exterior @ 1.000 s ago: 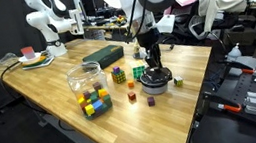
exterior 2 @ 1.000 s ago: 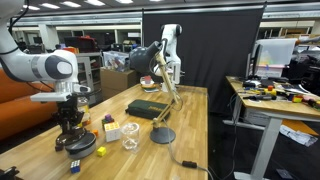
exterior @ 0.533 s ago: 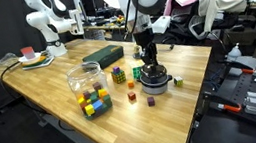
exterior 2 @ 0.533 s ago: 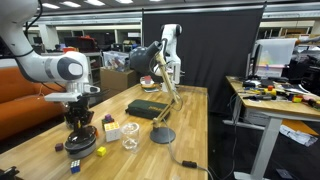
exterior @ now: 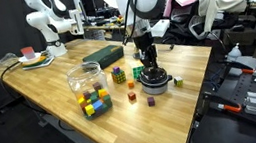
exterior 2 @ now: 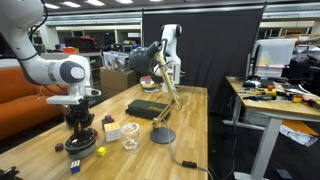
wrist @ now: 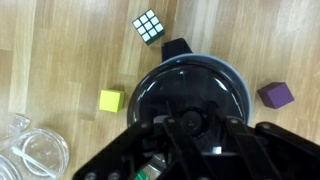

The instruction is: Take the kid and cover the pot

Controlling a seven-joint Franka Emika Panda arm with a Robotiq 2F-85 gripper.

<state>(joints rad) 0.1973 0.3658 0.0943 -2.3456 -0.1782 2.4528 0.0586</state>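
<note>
A grey pot (exterior: 153, 79) stands on the wooden table (exterior: 48, 78) and also shows in the other exterior view (exterior 2: 79, 147). A dark glass lid (wrist: 190, 90) with a round knob lies over the pot, filling the middle of the wrist view. My gripper (exterior: 147, 65) points straight down above the pot, seen too in the other exterior view (exterior 2: 77, 124). In the wrist view the gripper (wrist: 190, 123) has its fingers closed on either side of the lid's knob. The pot's black handle (wrist: 176, 46) sticks out past the lid's rim.
Close around the pot lie a Rubik's cube (wrist: 148, 26), a yellow cube (wrist: 111, 100) and a purple cube (wrist: 275, 94). A clear jar of coloured blocks (exterior: 88, 87) and a dark green box (exterior: 104, 56) stand nearby. A glass jar (exterior 2: 130, 137) and a dark disc (exterior 2: 162, 135) lie further along.
My gripper with the lid has shifted a little sideways and settled lower over the pot. Between half a second ago and now almost nothing has moved.
</note>
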